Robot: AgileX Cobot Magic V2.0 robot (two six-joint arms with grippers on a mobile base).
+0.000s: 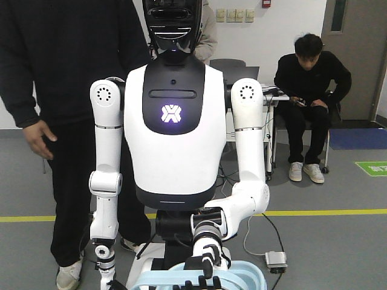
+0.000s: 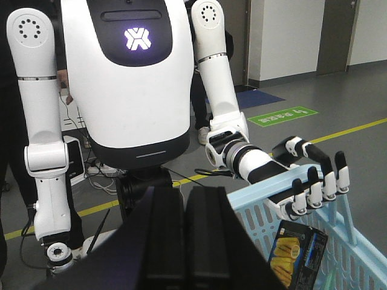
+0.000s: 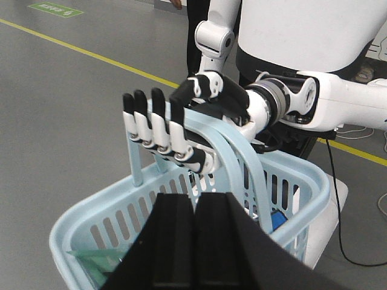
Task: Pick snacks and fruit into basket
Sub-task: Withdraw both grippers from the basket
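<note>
The left gripper (image 2: 183,198) and right gripper (image 3: 195,200) are matte black, blocky.

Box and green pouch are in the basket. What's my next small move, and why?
Probably draw the left gripper back from the basket and go for fruit: the box and pouch lie inside, no fruit shows there, and both it and the right gripper have jaws that look shut and empty.
</note>
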